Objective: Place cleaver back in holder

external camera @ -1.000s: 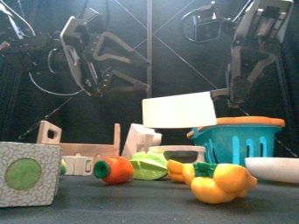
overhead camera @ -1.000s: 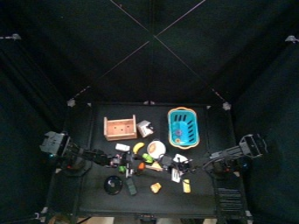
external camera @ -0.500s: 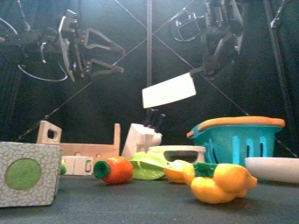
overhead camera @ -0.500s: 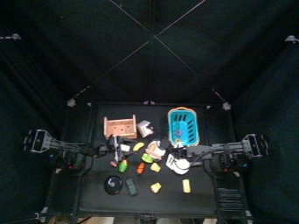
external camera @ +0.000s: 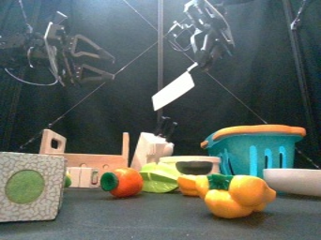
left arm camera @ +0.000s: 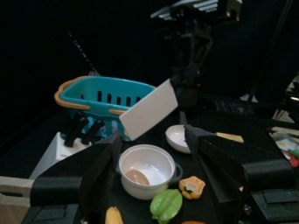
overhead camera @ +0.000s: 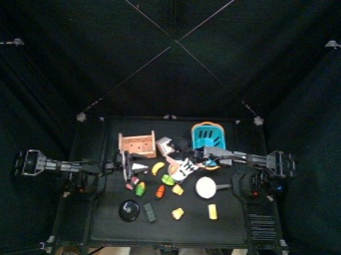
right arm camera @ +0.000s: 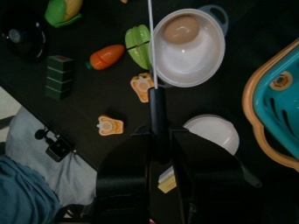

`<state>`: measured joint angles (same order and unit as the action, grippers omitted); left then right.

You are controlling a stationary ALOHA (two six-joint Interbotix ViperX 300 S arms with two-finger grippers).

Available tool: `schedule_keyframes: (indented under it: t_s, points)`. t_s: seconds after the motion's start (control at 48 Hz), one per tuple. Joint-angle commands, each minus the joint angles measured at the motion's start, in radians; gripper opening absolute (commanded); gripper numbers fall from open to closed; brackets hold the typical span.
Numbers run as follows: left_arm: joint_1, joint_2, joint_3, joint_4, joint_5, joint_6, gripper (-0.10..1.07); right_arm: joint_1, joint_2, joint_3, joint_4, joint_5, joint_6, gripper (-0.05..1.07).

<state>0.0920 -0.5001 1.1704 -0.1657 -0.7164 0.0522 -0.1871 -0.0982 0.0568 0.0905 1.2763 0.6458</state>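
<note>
My right gripper [right arm camera: 156, 140] is shut on the black handle of the cleaver [external camera: 174, 91]. Its white blade hangs tilted in the air above the middle of the table, and the left wrist view shows the blade [left arm camera: 149, 109] in front of the blue basket. The right arm reaches in from the right to the table's middle [overhead camera: 200, 156]. The holder [overhead camera: 138, 145], a white knife block with black handles sticking up, stands at the back left, below and left of the blade. My left gripper [left arm camera: 158, 153] is open and holds nothing, raised at the left [external camera: 90, 52].
A blue basket [external camera: 257, 150] stands at the back right. A white bowl [right arm camera: 187, 44], a carrot [external camera: 123, 181], green and yellow toy food [external camera: 236, 195] and a grey cube [external camera: 32, 186] crowd the front of the table.
The right arm has moved toward the back of the table and upward with the cleaver, and the blade has tilted. The left arm has drawn back toward the left.
</note>
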Motion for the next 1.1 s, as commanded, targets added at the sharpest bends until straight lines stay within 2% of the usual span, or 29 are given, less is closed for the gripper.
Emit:
schedule_keyframes:
  t_s: [0.0,0.167,0.333,0.562,1.083]
  points:
    - [-0.002,-0.002,-0.002,0.014,0.002,0.002,0.93,-0.029,0.041,-0.130,0.003,0.089,-0.009,0.47]
    - [-0.002,-0.003,0.005,0.026,0.002,0.000,0.93,-0.094,0.127,-0.262,0.028,0.212,-0.066,0.47]
    - [-0.002,-0.003,0.012,0.028,0.006,0.000,0.93,-0.164,0.201,-0.339,0.098,0.270,-0.117,0.47]
    - [-0.002,-0.003,0.021,0.026,0.006,0.000,0.93,-0.212,0.255,-0.380,0.121,0.296,-0.160,0.47]
    - [-0.002,-0.003,0.026,0.026,0.006,0.000,0.93,-0.218,0.328,-0.437,0.126,0.336,-0.179,0.47]
